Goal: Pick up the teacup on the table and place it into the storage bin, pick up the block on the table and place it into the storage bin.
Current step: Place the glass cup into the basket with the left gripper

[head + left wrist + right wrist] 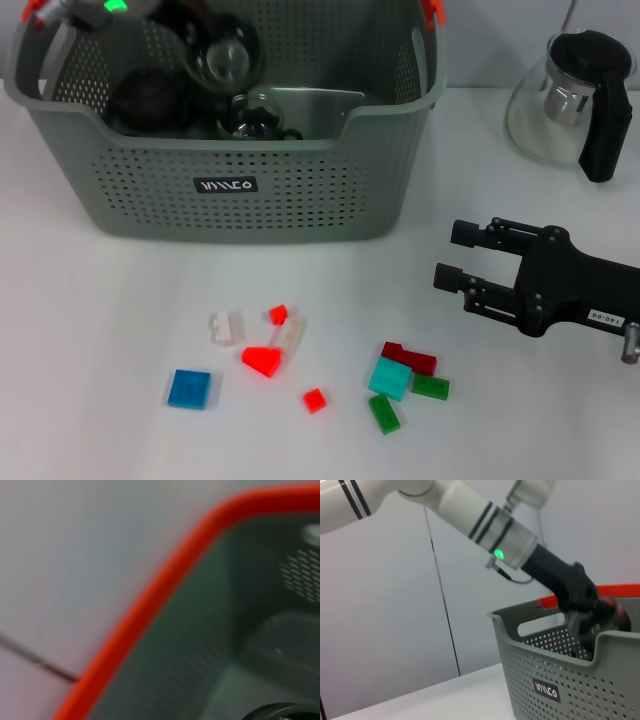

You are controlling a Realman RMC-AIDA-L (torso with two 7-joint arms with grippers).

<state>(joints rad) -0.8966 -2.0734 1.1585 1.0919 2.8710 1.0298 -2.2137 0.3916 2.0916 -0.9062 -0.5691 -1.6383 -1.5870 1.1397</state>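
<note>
Head view: left gripper (590,617) inside bin (230,190), fingers' state hidden; teacup (225,55) in bin. Right gripper (450,255) open, empty, above surface (100,330). Next: release teacup.

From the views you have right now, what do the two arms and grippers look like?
Left arm: white links with dark stripe bands, a green light, thin cable, then the black left gripper. Right gripper: matte black, two blocky parallel fingers, small white label near the wrist.
</note>
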